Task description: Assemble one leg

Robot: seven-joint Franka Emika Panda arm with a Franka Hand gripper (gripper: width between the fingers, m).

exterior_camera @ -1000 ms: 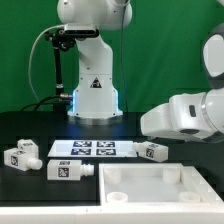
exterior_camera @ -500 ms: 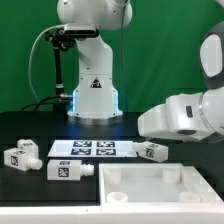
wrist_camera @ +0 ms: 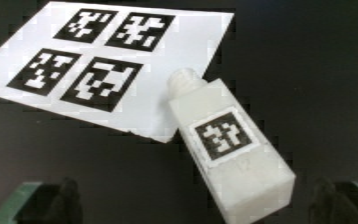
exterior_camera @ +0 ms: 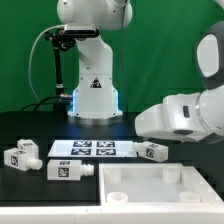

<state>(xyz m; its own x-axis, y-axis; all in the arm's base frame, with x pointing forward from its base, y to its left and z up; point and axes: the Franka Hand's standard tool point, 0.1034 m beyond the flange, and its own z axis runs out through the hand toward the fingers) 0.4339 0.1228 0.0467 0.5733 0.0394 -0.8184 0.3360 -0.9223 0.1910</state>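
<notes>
The pincer (wrist_camera: 202, 200) hangs wide open, holding nothing, over the leg (wrist_camera: 220, 135), which lies flat on the dark worktop (wrist_camera: 318, 60) just beside the marker board (wrist_camera: 96, 60). Past the board lie three other legs; a white panel (exterior_camera: 160, 185) sits near.

Bright, even exterior view, blue glow at the robot base (exterior_camera: 92, 97). Wrist view soft: the marker board (wrist_camera: 94, 52) glares white, the leg (wrist_camera: 224, 142) looks blurred.

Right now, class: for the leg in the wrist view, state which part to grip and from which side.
Probably the wide body of the leg, pinched across its two long sides from above: it lies flat, broad face up, and the open gripper looks wide enough.
</notes>
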